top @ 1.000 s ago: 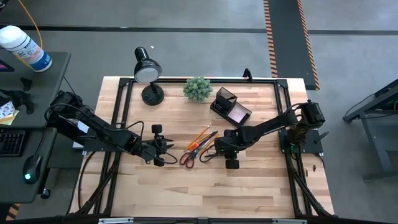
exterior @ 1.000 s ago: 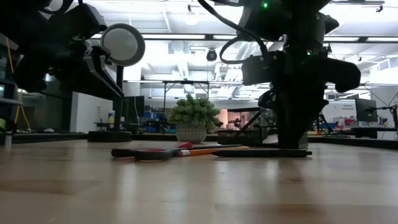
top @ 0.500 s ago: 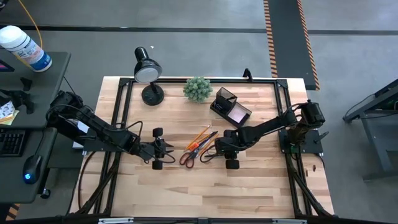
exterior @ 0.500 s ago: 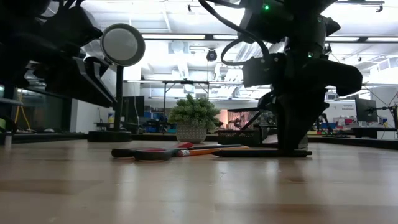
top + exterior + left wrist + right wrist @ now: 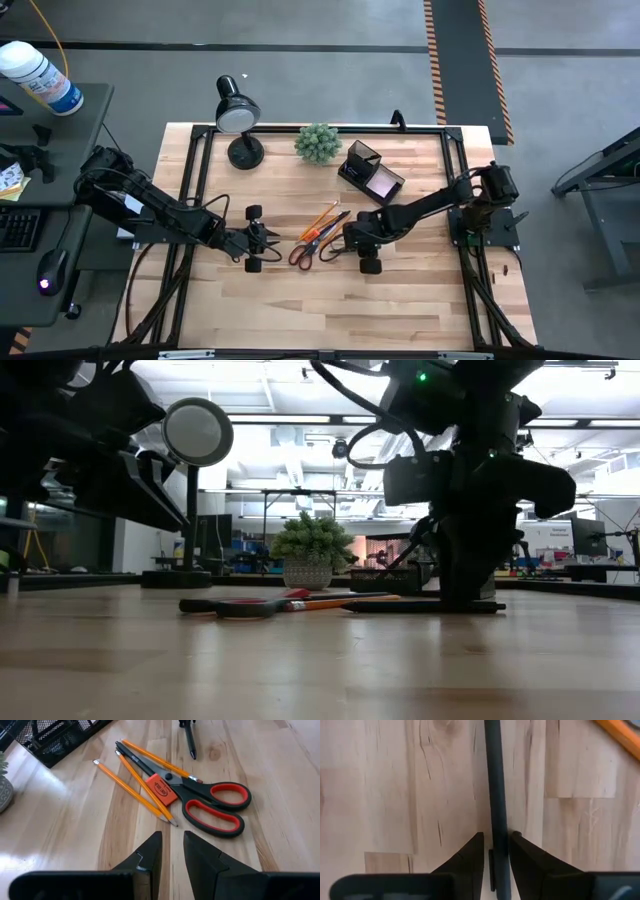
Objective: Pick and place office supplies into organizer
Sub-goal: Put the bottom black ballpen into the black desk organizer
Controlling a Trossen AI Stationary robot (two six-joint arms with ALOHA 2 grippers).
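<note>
While clamping the pen (image 5: 495, 795) | right claw (image 5: 495, 851) shifted slightly (left claw (image 5: 172, 851) unmoved)

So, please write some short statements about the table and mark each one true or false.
1. The red-handled scissors lie flat on the wooden table. True.
2. The right gripper has its fingers on either side of a dark pen. True.
3. The dark pen stands in the black organizer. False: it lies on the table.
4. The left gripper holds an orange pencil. False: it is empty, short of the pencils.
</note>
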